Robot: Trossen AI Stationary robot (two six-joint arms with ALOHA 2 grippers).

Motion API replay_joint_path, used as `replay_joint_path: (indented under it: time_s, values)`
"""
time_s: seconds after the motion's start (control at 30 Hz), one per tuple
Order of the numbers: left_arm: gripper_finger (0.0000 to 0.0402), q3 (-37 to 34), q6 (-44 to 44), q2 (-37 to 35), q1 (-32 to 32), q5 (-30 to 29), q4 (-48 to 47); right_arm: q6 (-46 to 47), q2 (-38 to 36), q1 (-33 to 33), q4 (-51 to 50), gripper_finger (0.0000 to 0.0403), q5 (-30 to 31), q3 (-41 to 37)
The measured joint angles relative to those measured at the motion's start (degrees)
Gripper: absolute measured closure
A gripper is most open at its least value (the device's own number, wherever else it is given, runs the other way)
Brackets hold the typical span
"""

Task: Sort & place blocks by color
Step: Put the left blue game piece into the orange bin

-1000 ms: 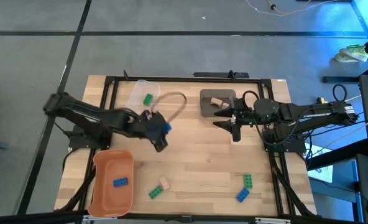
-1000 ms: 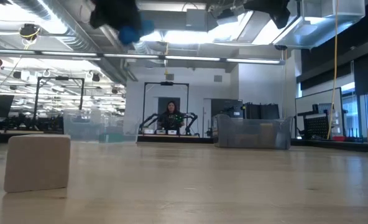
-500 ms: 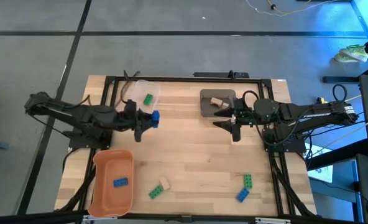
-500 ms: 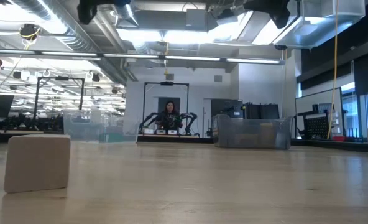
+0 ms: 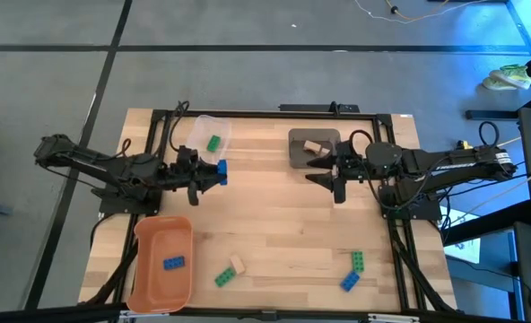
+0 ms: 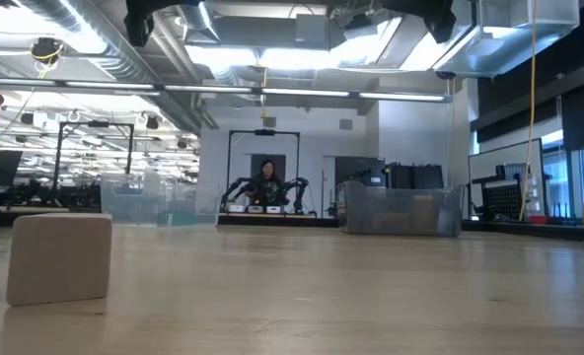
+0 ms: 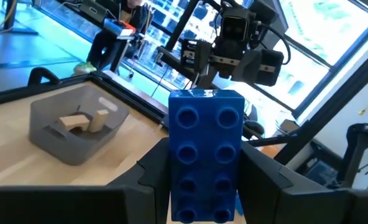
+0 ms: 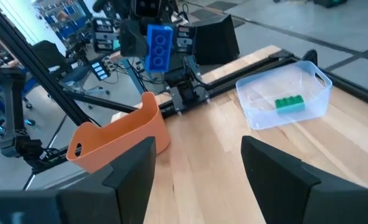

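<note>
Handling: your blue brick point(image 7: 206, 155) looks to be rigid moulded plastic, light and smooth-sided, so it may slip if pinched loosely; grip it across the flat long sides, never over the studs.
Left gripper point(image 5: 213, 172): it is clamped on that blue brick, one finger on each long side (the wrist view shows this plainly), raised above the table point(image 5: 283, 224) just beside the clear bin point(image 5: 198, 133).
Brick look: deep blue, two columns of round studs, edges square and clean.
Right gripper point(image 5: 338, 182): its fingers stand apart with nothing between them, hovering just in front of the grey bin point(image 5: 300, 154).
Blue bricks elsewhere: you have one lying in the orange bin point(image 5: 149, 240) and another point(image 5: 349, 281) loose near the table's right front.
Green bricks: one point(image 5: 213, 143) sits in the clear bin, one point(image 5: 221, 278) lies loose touching a tan brick point(image 5: 238, 265), and one point(image 5: 358, 261) lies beside the loose blue brick.
Tan bricks: two point(image 7: 78, 122) rest in the grey bin.
Your next move, as I judge it: carry the held brick over the orange bin and release it low, so it does not bounce out.
</note>
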Motion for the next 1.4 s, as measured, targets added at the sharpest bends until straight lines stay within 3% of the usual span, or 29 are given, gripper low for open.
replay_joint_path:
  time_s: [0.2, 0.3, 0.5, 0.63, 0.87, 1.0, 1.17, 1.4]
  values:
    - [0.0275, 0.0, 3.69, -1.81, 0.0, 3.39, -0.11, -2.84, 0.0, 0.0, 0.95, 0.0166, 0.02, 0.0]
    - [0.0275, 1.04, 3.1, -3.59, -0.14, 6.42, -4.43, -2.82, 0.0, 0.0, 0.97, 0.0166, 0.02, 0.0]
    - [0.0275, 11.1, -3.09, -4.94, -4.09, 7.96, -31.29, -2.94, 0.0, 0.0, 0.92, 0.0166, 0.02, 0.0]
    - [0.0275, 19.3, -8.49, -1.83, -9.62, 8.93, -47.66, -2.98, 0.0, 0.0, 0.87, 0.0166, 0.02, 0.0]
    - [0.0275, 26.36, -26.07, 8.51, -23.15, 20.54, -70.99, -3.0, 0.0, 0.0, 0.81, 0.0166, 0.02, 0.0]
    - [0.0275, 25.24, -34.11, 15.32, -33.09, 26.62, -72.14, -3.0, 0.0, 0.0, 0.7, 0.0166, 0.01, 0.0]
    - [0.0275, 23.71, -41.57, 22.67, -43.06, 24.82, -70.09, -3.02, 0.0, 0.0, 0.57, 0.0166, 0.0, 0.0]
    - [0.0275, 23.54, -45.65, 31.3, -48.11, 22.21, -68.71, -3.14, 0.0, 0.0, -0.51, 0.0166, 0.02, 0.0]
